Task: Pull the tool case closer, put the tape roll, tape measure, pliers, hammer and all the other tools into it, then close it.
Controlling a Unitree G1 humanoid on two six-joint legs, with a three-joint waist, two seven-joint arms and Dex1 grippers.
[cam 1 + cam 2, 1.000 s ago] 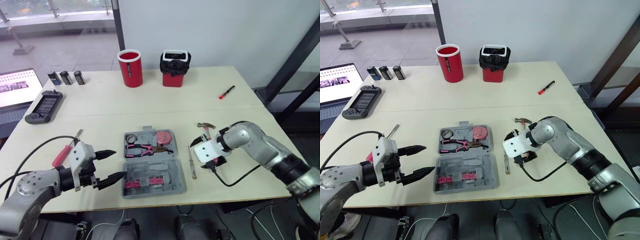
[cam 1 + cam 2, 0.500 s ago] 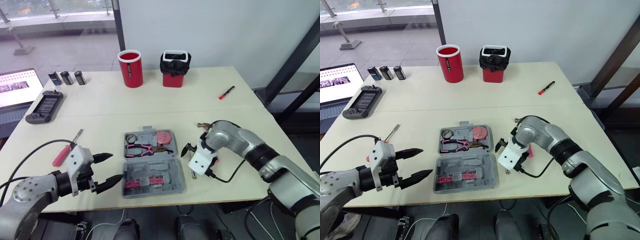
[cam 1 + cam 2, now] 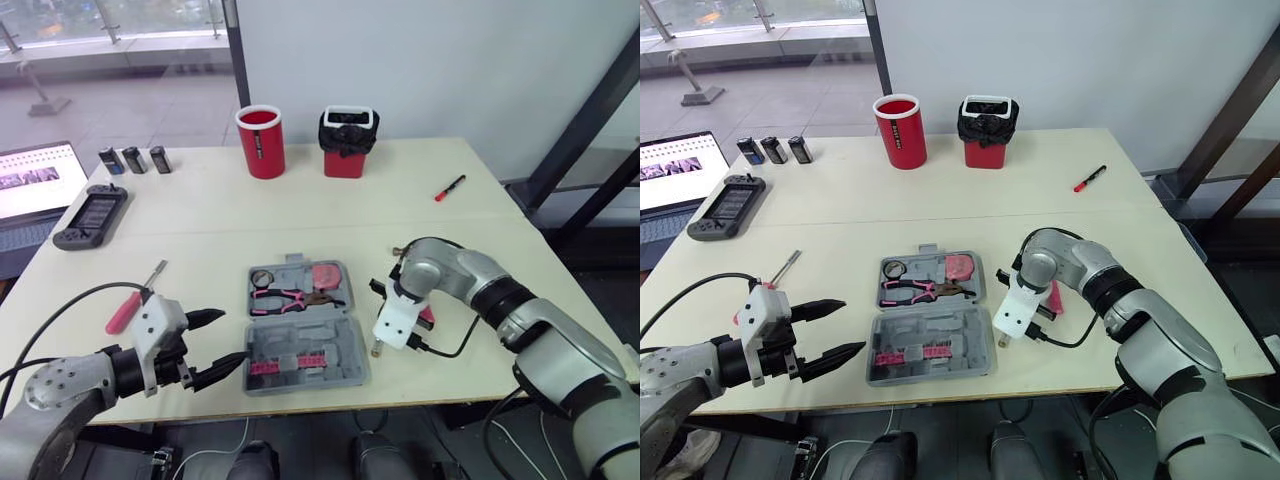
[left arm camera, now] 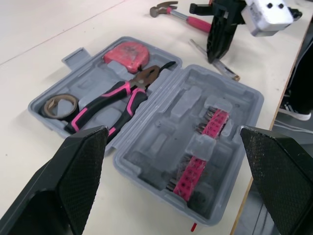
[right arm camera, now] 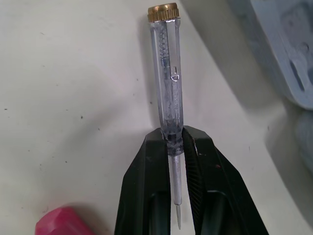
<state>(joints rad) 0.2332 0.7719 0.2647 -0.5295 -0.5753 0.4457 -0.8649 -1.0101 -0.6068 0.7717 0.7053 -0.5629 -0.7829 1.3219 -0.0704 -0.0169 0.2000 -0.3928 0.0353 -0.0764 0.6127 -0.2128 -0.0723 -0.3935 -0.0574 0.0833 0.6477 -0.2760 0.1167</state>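
Tool case [image 3: 305,325] lies open and flat near the front edge of the table [image 3: 200,215], between the two arms.
- Far half: tape roll [image 4: 57,105], pliers [image 4: 115,103] with pink-and-black handles, and tape measure [image 4: 124,53], each in its own recess.
- Near half: two pink bit strips [image 4: 203,142]; the other recesses are bare grey.

Right gripper [image 5: 174,134] is just beside the case's right edge, pointing down at the table. Its fingers are clamped on a tester screwdriver [image 5: 167,78] with a clear handle, gripping where handle meets shaft; the brass cap points away from the wrist. Cannot tell whether the screwdriver is lifted or touching the tabletop.

Hammer [image 4: 178,14] lies on the table behind that gripper, outside the case, its pink handle partly hidden by the arm.

Left gripper [image 3: 232,335] hovers low just left of the case, fingers spread wide and holding nothing, tips aimed at the case's near half.

Red-handled screwdriver [image 3: 125,310] lies on the table to the left, partly behind the left wrist.

Far side of table: red cup [image 3: 260,140], black-lined bin [image 3: 347,140], red marker [image 3: 450,187]. Far left: game controller [image 3: 90,213], three batteries [image 3: 130,158].
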